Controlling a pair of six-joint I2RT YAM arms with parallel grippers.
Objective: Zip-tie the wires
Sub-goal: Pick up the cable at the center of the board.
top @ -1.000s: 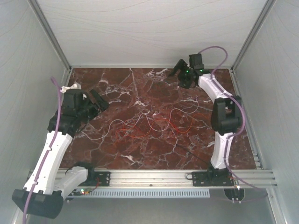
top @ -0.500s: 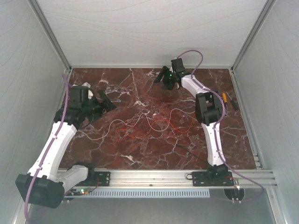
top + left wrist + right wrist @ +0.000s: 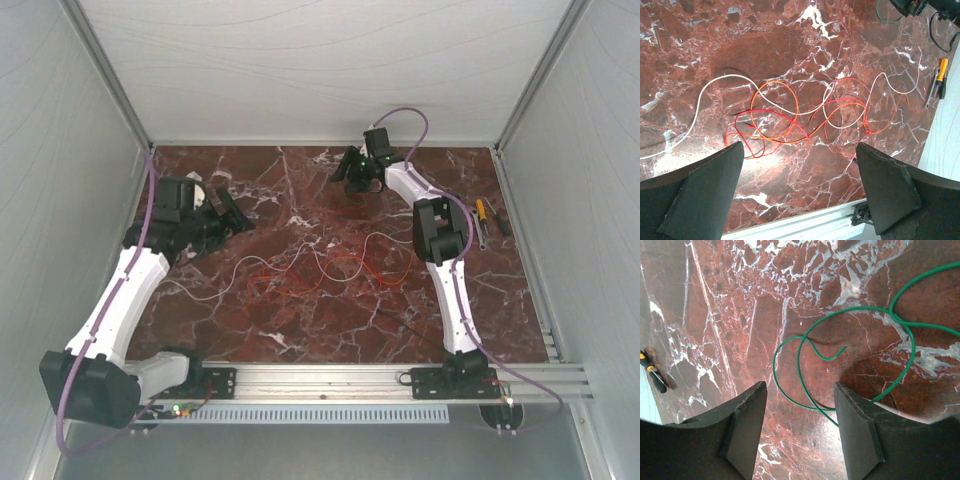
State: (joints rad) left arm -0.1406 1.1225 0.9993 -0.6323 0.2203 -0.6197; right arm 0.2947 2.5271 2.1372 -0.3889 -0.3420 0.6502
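Moved since earlier frame: right arm has swung left along the table's far edge, and its claw has narrowed. Left arm has stretched farther from its base. Screwdriver, formerly hidden behind the right arm, is now exposed by the right edge.

Item 1, wires: red, orange and white, in loose overlapping loops flat on mid-table, between the two arms, untouched.
Item 2, left claw: wide open, holding nothing, above the table's left side, looking down on the wires.
Item 3, right claw: about half open, nothing gripped, at the far centre of the table.
Item 4, green wire: separate coil on the marble below the right claw, one curve passing between its fingers in the wrist view; contact cannot be told.
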